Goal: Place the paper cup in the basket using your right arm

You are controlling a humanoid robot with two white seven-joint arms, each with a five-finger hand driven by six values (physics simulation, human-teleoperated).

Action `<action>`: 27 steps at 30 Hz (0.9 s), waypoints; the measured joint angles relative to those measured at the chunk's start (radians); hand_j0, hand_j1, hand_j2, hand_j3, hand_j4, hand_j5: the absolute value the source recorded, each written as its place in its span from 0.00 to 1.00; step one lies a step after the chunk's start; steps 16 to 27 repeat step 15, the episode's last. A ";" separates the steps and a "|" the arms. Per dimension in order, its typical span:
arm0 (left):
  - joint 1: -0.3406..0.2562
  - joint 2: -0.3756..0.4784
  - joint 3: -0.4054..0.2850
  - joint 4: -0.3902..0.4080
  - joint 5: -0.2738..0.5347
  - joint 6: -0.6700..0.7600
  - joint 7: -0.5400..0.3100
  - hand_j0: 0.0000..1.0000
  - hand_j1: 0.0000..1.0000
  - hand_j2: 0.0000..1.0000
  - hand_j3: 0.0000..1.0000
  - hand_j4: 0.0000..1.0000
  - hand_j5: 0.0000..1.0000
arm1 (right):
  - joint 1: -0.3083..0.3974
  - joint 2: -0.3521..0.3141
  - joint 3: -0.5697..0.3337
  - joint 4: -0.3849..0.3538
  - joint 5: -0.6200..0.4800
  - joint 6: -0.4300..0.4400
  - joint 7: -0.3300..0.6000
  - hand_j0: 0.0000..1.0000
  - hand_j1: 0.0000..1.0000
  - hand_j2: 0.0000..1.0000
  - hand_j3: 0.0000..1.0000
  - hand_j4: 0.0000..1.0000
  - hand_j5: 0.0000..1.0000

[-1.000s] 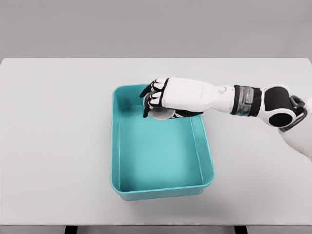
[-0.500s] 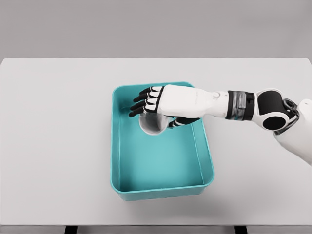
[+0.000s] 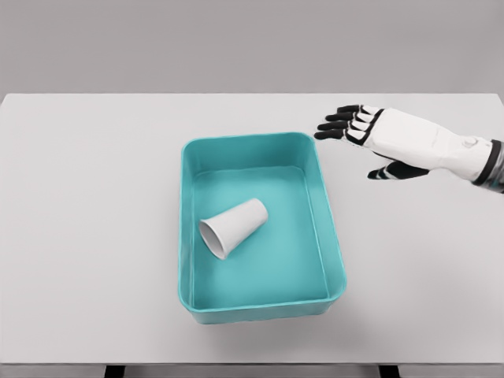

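Teal basket [image 3: 339, 268] on the table [image 3: 87, 220] holds the white cup [image 3: 233, 227], lying on its side on the floor left of middle. Its long axis runs diagonally, mouth toward the lower left, base toward the upper right. Right hand [image 3: 387, 140] hovers beyond the basket's far right corner, fingers [image 3: 340, 124] spread, holding nothing.

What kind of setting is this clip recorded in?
Most likely a simulated tabletop test scene, not a real room: a plain pale grey table against a featureless grey backdrop, bearing only a teal plastic rectangular basket with a white paper cup on its side inside, and a white robot right hand.
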 measured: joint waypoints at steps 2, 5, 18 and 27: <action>0.000 0.000 0.000 0.000 0.000 0.000 0.000 1.00 1.00 1.00 1.00 1.00 1.00 | 0.005 -0.055 -0.001 0.000 0.002 0.000 -0.045 1.00 1.00 1.00 1.00 1.00 1.00; 0.000 0.000 0.000 0.000 0.000 0.000 0.000 1.00 1.00 1.00 1.00 1.00 1.00 | 0.006 -0.099 -0.004 -0.002 0.015 0.001 -0.074 1.00 1.00 1.00 1.00 1.00 1.00; 0.000 0.000 0.000 0.005 0.000 0.000 0.000 1.00 1.00 1.00 1.00 1.00 1.00 | 0.032 -0.118 0.001 -0.002 0.049 0.001 -0.091 1.00 1.00 1.00 1.00 1.00 1.00; 0.000 0.000 0.000 0.005 0.000 0.000 0.000 1.00 1.00 1.00 1.00 1.00 1.00 | 0.032 -0.118 0.001 -0.002 0.049 0.001 -0.091 1.00 1.00 1.00 1.00 1.00 1.00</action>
